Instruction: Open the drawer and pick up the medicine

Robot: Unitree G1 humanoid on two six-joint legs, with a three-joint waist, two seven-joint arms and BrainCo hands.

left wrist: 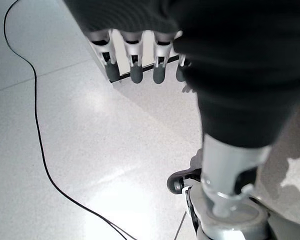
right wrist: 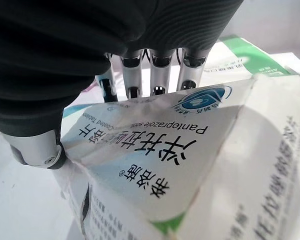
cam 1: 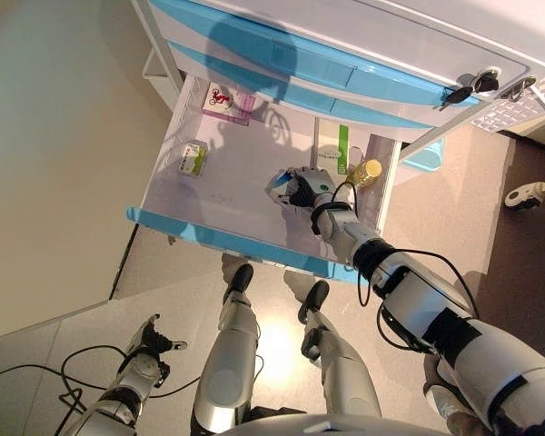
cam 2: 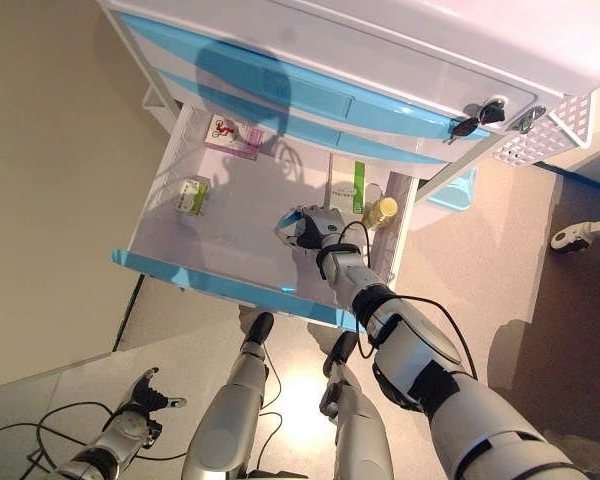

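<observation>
The bottom drawer (cam 1: 227,241) of a white cabinet with blue fronts is pulled out. My right hand (cam 1: 302,189) is inside it, near its right side, with fingers and thumb curled round a white medicine box (right wrist: 190,165) with blue and green print. The right wrist view shows the box filling the space past the fingers (right wrist: 160,65). My left hand (cam 1: 151,342) hangs low by the floor, away from the cabinet, fingers relaxed and empty.
In the drawer lie a small green-white box (cam 1: 193,159), a pink-white box (cam 1: 227,100), a tall green-white box (cam 1: 336,150) and a yellow bottle (cam 1: 368,170). Keys (cam 1: 468,88) hang in a lock above. A white basket (cam 1: 527,104) hangs on the cabinet's right side.
</observation>
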